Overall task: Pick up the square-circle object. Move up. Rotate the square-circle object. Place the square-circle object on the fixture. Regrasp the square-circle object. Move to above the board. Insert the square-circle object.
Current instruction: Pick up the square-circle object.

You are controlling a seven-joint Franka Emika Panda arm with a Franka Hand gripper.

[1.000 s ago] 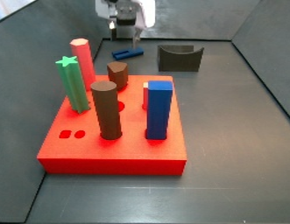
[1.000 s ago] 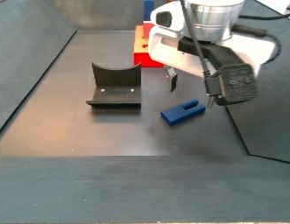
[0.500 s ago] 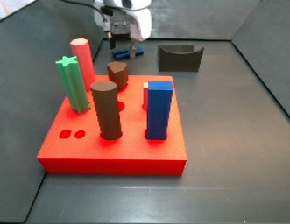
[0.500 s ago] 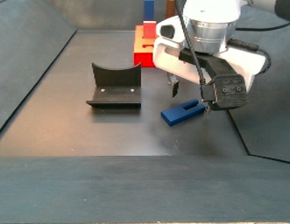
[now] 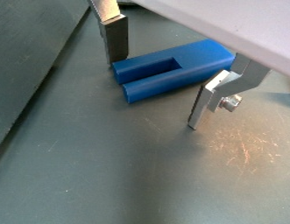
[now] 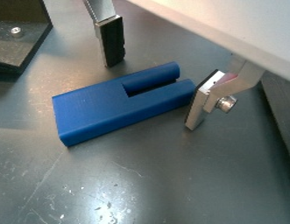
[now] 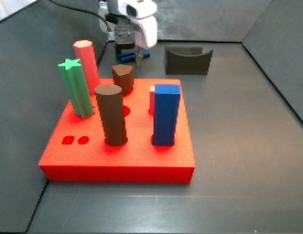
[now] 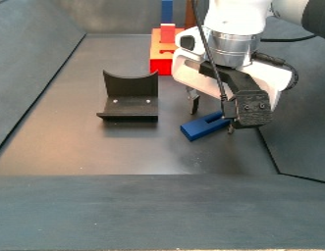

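The pincer (image 6: 153, 74) is low over the peg (image 6: 117, 103), its fingers spread and straddling the piece. In both wrist views one pad (image 5: 116, 39) stands beside one long face of the peg (image 5: 171, 70) and the other finger (image 5: 209, 98) beside the opposite face; neither pad touches it. This alignment suits a grip across the peg's narrow width.

The peg lies flat on the dark floor (image 8: 112, 147), slot facing up. In a side view it rests just beside the pincer (image 8: 211, 106) tips, with the fixture (image 8: 128, 96) well apart. Lying flat, it cannot go straight into a hole, which is likely why the task routes it through the fixture for a regrasp.

In a side view the board (image 7: 117, 151) carries its tall pegs (image 7: 111, 114), well clear of the pincer (image 7: 124, 50).

Judged step: pick-up, fingers not yet pressed together.
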